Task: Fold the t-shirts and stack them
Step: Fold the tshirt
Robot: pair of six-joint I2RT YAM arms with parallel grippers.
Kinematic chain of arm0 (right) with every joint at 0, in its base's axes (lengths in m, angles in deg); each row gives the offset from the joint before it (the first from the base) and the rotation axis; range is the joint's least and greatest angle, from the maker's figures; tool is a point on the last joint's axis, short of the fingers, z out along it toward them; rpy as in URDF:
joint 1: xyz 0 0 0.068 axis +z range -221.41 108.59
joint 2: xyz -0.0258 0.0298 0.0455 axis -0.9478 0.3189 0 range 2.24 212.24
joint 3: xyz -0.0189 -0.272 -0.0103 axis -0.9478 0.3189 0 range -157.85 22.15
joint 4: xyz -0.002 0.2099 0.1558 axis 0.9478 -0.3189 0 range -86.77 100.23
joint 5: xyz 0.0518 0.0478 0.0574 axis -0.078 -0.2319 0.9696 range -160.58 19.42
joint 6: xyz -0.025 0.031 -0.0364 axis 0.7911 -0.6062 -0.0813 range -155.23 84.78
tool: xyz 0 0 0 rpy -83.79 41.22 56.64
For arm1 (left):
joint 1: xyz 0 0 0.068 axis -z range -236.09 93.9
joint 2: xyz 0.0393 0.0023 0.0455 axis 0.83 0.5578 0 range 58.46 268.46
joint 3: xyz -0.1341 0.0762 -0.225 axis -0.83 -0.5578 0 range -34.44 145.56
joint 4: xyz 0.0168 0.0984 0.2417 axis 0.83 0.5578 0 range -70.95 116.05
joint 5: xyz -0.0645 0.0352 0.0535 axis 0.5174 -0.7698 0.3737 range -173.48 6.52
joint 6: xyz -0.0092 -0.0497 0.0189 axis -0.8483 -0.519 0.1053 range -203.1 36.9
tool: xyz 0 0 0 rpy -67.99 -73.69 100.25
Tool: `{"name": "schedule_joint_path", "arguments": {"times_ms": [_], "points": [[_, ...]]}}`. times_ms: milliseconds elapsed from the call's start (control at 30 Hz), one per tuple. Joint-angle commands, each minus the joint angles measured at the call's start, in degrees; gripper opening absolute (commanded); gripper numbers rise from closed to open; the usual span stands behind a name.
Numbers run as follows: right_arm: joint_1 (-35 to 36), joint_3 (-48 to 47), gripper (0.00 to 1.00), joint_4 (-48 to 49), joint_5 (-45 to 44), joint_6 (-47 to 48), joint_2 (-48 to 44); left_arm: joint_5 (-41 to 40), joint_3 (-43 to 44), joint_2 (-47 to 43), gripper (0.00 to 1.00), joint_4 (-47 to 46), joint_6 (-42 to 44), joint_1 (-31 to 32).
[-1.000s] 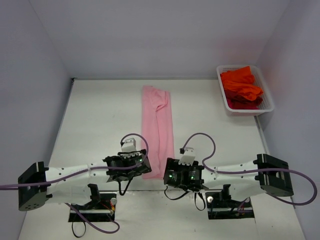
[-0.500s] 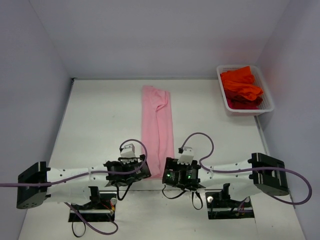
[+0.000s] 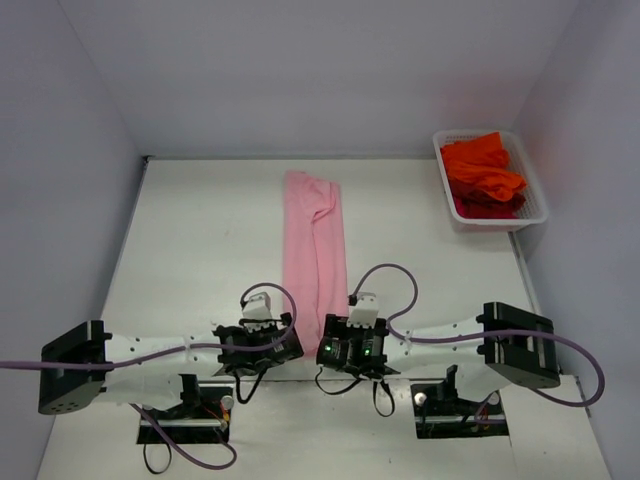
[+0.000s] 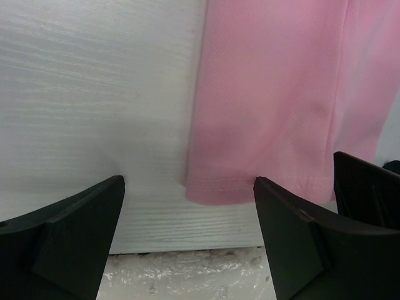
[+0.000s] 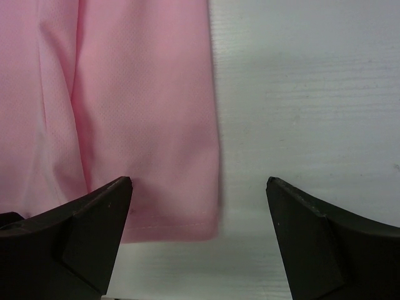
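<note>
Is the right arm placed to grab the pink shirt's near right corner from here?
Probably yes. The right pincer is open, its fingers either side of the near right corner of the pink t-shirt, which lies flat on the table; nothing blocks it.

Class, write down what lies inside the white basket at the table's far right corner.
The white basket holds crumpled orange-red t-shirts in a heap. Their number and the basket floor are hidden beneath the heap.

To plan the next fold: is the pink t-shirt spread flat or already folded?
Folded lengthwise: the pink t-shirt lies as a narrow strip, with no sleeves sticking out.
</note>
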State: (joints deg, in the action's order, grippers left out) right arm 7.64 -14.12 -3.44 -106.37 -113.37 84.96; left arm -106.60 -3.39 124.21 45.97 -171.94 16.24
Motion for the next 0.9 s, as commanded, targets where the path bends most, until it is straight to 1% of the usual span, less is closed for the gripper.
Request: {"name": "schedule_joint_path", "arguments": {"times_ms": [0, 367, 567, 733, 867], "points": [[-0.5, -2.6, 0.86, 0.8, -1.9, -0.1, 1.9, -1.1, -0.5, -1.6, 0.81, -2.6, -1.5, 0.4], [-0.5, -3.8, 0.82, 1.9, -1.7, 0.4, 4.1, -1.4, -2.1, -1.2, 0.77, -5.1, -1.3, 0.4], [-0.4, -3.6, 0.81, 1.9, -1.7, 0.5, 3.6, -1.4, -1.9, 0.4, 0.76, -7.6, -0.8, 0.4], [-0.5, -2.9, 0.81, 1.9, -1.6, 0.4, 2.6, -1.3, -1.6, 1.6, 0.76, -7.8, -0.9, 0.4], [-0.5, -2.5, 0.80, 1.9, -1.7, 0.4, 1.8, -1.0, -2.6, 1.7, 0.72, -8.8, -1.3, 0.4]]}}
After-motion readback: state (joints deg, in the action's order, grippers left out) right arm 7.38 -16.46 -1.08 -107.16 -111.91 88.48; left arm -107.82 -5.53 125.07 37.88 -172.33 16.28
